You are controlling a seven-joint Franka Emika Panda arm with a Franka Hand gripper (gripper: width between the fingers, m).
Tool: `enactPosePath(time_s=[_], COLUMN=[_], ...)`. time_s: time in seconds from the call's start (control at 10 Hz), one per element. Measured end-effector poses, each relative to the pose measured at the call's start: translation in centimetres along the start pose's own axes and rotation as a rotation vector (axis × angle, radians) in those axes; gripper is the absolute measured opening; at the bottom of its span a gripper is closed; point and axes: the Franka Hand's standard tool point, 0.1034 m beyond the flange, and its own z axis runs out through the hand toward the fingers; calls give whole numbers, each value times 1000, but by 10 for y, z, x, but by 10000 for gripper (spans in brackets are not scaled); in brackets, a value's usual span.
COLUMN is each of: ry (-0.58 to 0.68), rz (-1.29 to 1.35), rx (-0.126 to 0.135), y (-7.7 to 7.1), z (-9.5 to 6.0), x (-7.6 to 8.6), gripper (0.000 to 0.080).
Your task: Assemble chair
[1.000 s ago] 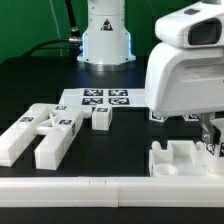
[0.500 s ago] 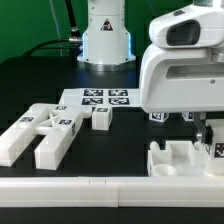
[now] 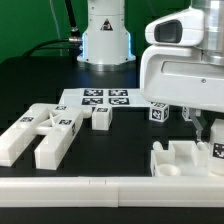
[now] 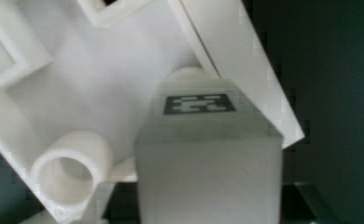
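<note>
A black table [image 3: 30,85] is filling the scene, with a green backdrop [image 3: 30,25] showing behind it and the arm's base [image 3: 105,35] standing at the far edge. The marker board [image 3: 100,98] is lying flat near the middle of the table. A plain white rail [image 3: 90,190] is running along the near edge.

The chair is lying in loose parts. On the exterior view's left, the long blocks [image 3: 40,135] are resting side by side, joined near their far ends. A small cube [image 3: 101,119] is sitting just in front of the marker board, and a second cube [image 3: 158,113] is sitting further to the exterior view's right, close under the arm. The flat plate [image 3: 180,160], with its cutouts, is lying at the exterior view's right, just behind the rail.

The tool [image 3: 211,128] is hanging over the right end of that plate, its tips reaching down to a tagged part there. From the wrist, the flat plate [image 4: 54,90] is showing a round hole [image 4: 69,172], and a tagged block [image 4: 205,150] is filling the foreground. The tool is most likely gripping the tagged part, its jaws standing partly open.
</note>
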Motion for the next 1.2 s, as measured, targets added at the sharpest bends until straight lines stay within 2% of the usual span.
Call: enactPosePath(time_s=[0.3, 0.4, 0.5, 0.9, 1.2], ry=[-2, -3, -8, -19, -20], rz=[210, 290, 384, 856, 969], rx=[-5, -3, 14, 14, 11], y=[2, 3, 5, 7, 8], z=[0, 0, 0, 1, 1], x=[0, 0, 0, -3, -3], gripper=[289, 289, 289, 289, 298])
